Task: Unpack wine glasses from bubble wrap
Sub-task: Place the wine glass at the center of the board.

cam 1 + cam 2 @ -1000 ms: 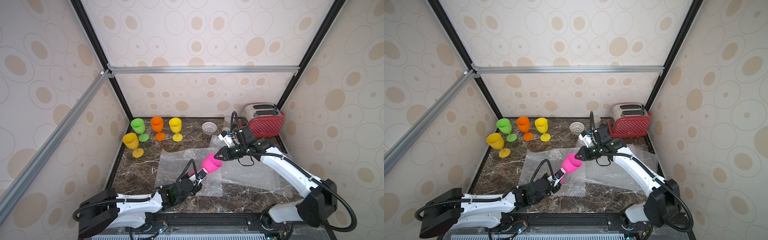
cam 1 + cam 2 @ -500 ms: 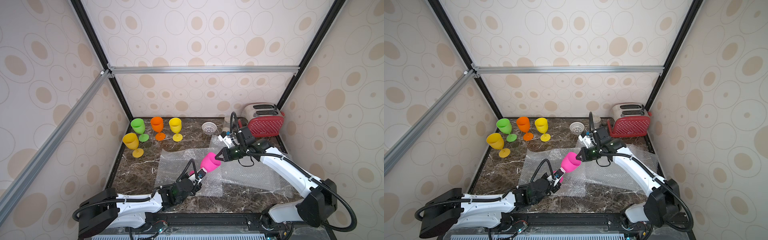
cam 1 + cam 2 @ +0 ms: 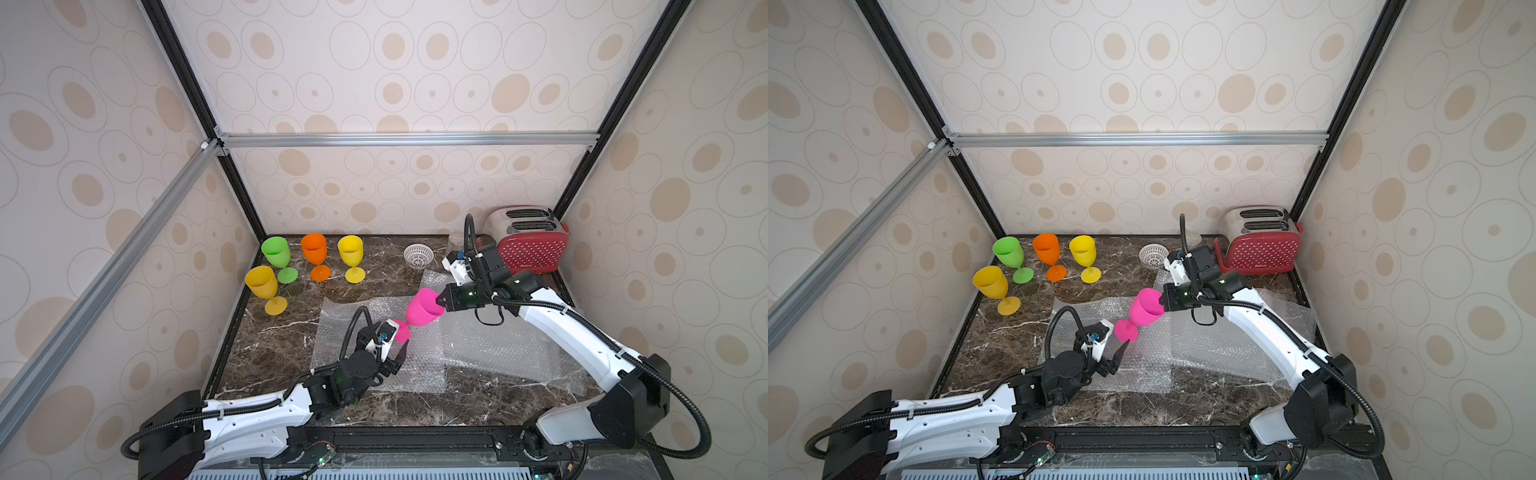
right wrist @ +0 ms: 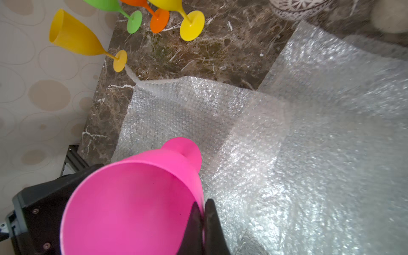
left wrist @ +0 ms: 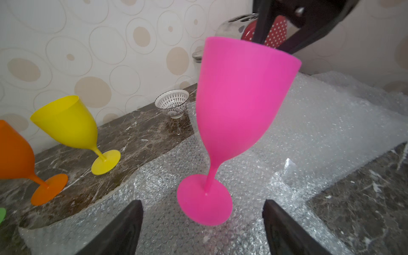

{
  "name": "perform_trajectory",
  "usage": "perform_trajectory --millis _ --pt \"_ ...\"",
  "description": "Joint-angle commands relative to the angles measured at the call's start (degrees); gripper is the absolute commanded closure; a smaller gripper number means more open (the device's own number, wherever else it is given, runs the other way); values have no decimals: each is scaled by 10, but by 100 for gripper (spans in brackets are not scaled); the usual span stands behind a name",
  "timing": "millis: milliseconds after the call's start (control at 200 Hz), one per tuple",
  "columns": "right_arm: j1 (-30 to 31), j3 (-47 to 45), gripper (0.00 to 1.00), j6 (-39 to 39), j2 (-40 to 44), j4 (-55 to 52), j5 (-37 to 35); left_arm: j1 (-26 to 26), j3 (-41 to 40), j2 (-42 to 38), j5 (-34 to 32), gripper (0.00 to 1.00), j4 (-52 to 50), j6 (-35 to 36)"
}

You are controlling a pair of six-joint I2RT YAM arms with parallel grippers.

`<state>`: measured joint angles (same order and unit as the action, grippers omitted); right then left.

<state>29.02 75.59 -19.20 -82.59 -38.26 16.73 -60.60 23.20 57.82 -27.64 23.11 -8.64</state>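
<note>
My right gripper (image 3: 439, 300) is clamped on the rim of the pink glass (image 3: 424, 309), one finger inside the cup and one outside, as the right wrist view shows. The glass hangs tilted in the air over the middle of the marble table (image 3: 270, 353), cup toward my right arm and round foot toward my left.

My left gripper (image 5: 202, 202) stands wide open. In the left wrist view the pink foot sits between its two dark fingers (image 5: 123, 229) with a gap on either side. In the top views one fingertip looks very close to the foot, and I cannot tell whether it touches.

Below the glass, the bubble wrap (image 3: 490, 345) lies spread flat in crinkled clear sheets across the middle and right of the table, nothing wrapped in it.

Four unwrapped glasses stand upright at the far left corner: the green glass (image 3: 275, 251), the orange glass (image 3: 313, 248) and a yellow glass (image 3: 350, 249) in a row along the back wall, and a second yellow glass (image 3: 261, 282) just in front of the green one. A small white bowl (image 3: 418, 254) sits by the back wall and a red toaster (image 3: 532, 249) fills the far right corner.
</note>
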Motion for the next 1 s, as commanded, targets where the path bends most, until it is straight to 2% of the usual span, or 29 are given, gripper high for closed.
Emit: perform_trajectory --millis 0,170,335,540,730,855,995 --pt "12 40 100 17 -29 -17 -82 64 36 -5 39 16 -97 -133" --pt "40 97 100 34 -75 -40 -147 131 42 -31 96 17 -142 -215" --pt "68 164 100 49 -129 -68 -205 184 37 -61 142 16 -177 -262" --pt "94 266 100 51 -209 -89 -236 253 15 -86 191 17 -214 -301" --pt "98 363 100 36 -295 -89 -243 275 -3 -107 211 19 -210 -309" --pt "98 442 100 27 -354 -101 -271 278 -8 -120 206 19 -220 -304" --pt "95 491 100 9 -399 -76 -295 282 -19 -136 205 19 -223 -305"
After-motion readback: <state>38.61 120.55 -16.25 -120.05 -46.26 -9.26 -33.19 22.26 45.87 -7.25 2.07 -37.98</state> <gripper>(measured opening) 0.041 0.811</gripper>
